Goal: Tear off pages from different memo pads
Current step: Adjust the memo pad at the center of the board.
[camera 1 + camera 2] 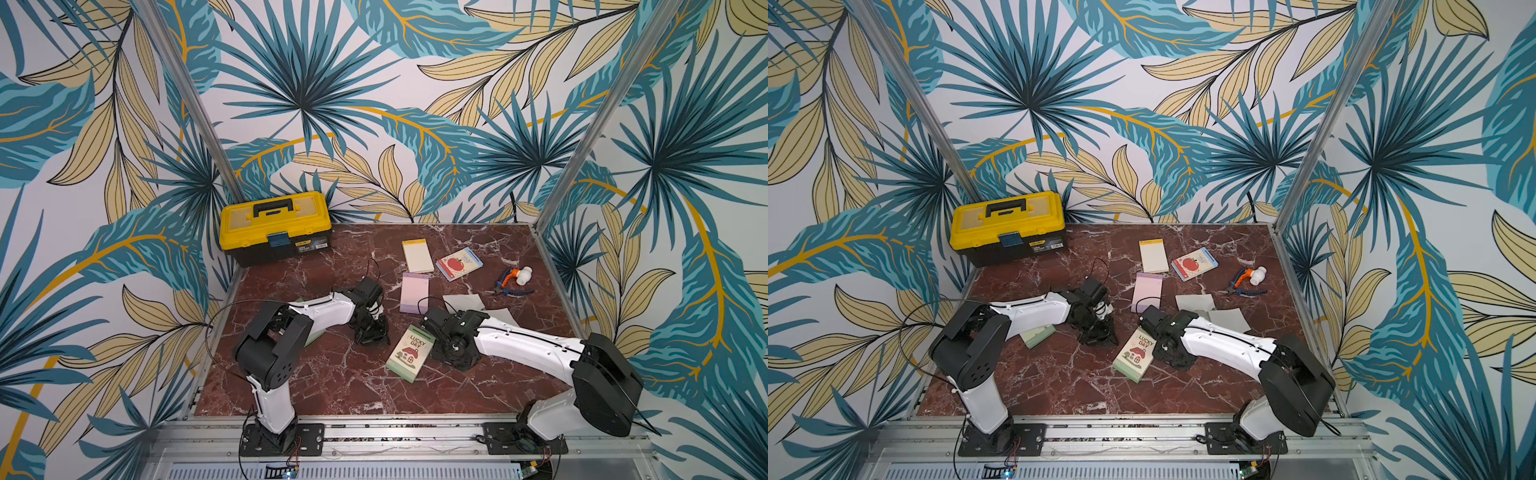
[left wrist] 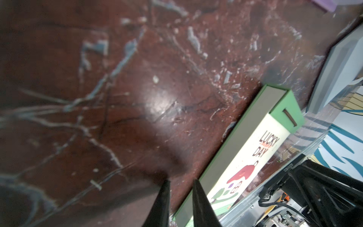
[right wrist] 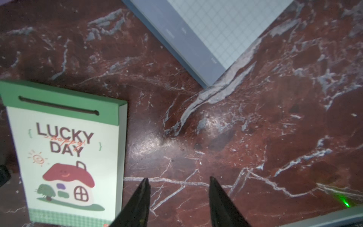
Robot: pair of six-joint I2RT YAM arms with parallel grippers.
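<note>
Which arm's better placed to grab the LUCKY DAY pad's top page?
Probably right: the right gripper stands open just beside the LUCKY DAY pad, cover facing its camera. The left gripper sits at the opposite long edge, jaws nearly closed.

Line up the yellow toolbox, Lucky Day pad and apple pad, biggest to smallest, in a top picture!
1. yellow toolbox
2. LUCKY DAY pad
3. apple pad, but it lies farther back, so unsure

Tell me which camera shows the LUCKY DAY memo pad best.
The right wrist view: the LUCKY DAY memo pad is close, cover legible. Both top views show it small; the left wrist view shows it obliquely, though legibly.
</note>
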